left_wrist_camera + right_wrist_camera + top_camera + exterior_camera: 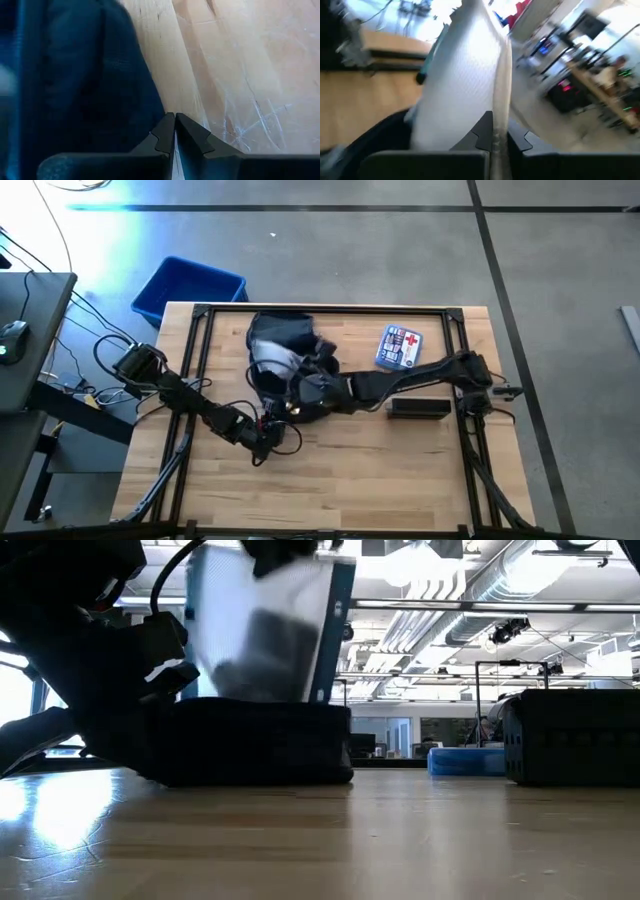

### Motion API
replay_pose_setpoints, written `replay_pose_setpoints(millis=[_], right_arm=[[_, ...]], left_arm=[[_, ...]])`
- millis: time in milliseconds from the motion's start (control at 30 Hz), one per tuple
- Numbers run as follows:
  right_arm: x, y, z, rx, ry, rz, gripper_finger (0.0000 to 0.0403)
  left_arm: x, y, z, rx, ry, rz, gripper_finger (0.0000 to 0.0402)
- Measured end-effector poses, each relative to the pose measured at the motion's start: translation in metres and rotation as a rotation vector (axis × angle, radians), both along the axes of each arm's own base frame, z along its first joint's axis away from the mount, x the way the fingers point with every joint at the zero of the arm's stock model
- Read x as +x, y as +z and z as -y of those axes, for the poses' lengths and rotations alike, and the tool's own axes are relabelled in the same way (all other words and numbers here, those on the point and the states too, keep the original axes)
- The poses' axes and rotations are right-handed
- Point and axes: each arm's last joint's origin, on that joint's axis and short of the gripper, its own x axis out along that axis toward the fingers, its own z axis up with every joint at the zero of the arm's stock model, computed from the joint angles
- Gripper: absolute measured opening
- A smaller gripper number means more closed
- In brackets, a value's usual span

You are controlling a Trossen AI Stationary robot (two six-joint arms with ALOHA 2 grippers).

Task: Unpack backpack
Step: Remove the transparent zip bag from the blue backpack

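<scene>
On the left of the high view, the left gripper [263, 442] is seen low on the light wooden tabletop [330, 490], just beside the near edge of the small dark navy soft fabric backpack [280, 332]. In the left wrist view its fingers [165, 132] are pressed together, and whether any fabric is pinched cannot be told. If the backpack is not anchored there, it could be dragged or lifted along with whatever is pulled out.

At the middle, the backpack lies slumped toward the far side of the tabletop. The right gripper [496, 131] is closed on the edge of a flat clear plastic zip pouch [265, 625], which is held upright above the backpack in the low view. Only a thin rim is pinched, so the pouch could slip out, or its lower corner could be snagged on the opening.

Further right, a blue-and-white first-aid packet [399, 347] and a flat black rectangular case [418, 408] lie near the right arm and could be knocked during a sweep.
</scene>
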Motion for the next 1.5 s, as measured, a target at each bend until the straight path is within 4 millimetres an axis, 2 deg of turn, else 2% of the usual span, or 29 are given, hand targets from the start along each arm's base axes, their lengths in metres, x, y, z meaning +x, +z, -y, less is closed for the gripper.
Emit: replay_pose_setpoints(millis=[200, 300, 433, 533, 767, 900, 1000, 1133, 1300, 1500], right_arm=[[-0.017, 0.070, -0.023, -0.118, -0.004, 0.040, 0.0000], [-0.028, 0.088, -0.034, -0.146, -0.010, 0.004, 0.0000], [-0.044, 0.095, -0.052, -0.144, -0.009, -0.053, 0.0000], [-0.059, 0.093, -0.070, -0.096, 0.011, -0.069, 0.0000], [-0.092, 0.062, -0.107, 0.070, 0.046, -0.142, 0.0000], [-0.107, 0.043, -0.121, 0.076, 0.022, -0.170, 0.0000], [-0.114, 0.041, -0.129, 0.056, 0.015, -0.160, 0.0000], [-0.118, 0.046, -0.134, -0.032, 0.000, -0.116, 0.0000], [-0.120, 0.063, -0.134, -0.143, -0.053, -0.033, 0.0000], [-0.124, 0.089, -0.129, -0.233, -0.105, 0.017, 0.0000]], left_arm=[[0.000, 0.000, 0.000, 0.000, 0.002, -0.002, 0.0000], [0.000, 0.000, 0.000, 0.001, 0.002, -0.005, 0.0000], [-0.002, -0.001, -0.002, 0.015, 0.035, -0.004, 0.0000], [-0.004, -0.002, -0.008, 0.059, 0.101, -0.012, 0.0000], [-0.014, -0.005, -0.045, 0.232, 0.369, -0.101, 0.0000], [-0.027, -0.005, -0.069, 0.305, 0.568, -0.179, 0.0000], [-0.037, -0.003, -0.077, 0.336, 0.661, -0.204, 0.0000], [-0.036, 0.006, -0.068, 0.296, 0.643, -0.129, 0.0000], [-0.027, 0.023, -0.047, 0.213, 0.558, -0.004, 0.0000], [-0.013, 0.038, -0.017, 0.123, 0.368, 0.137, 0.0000]])
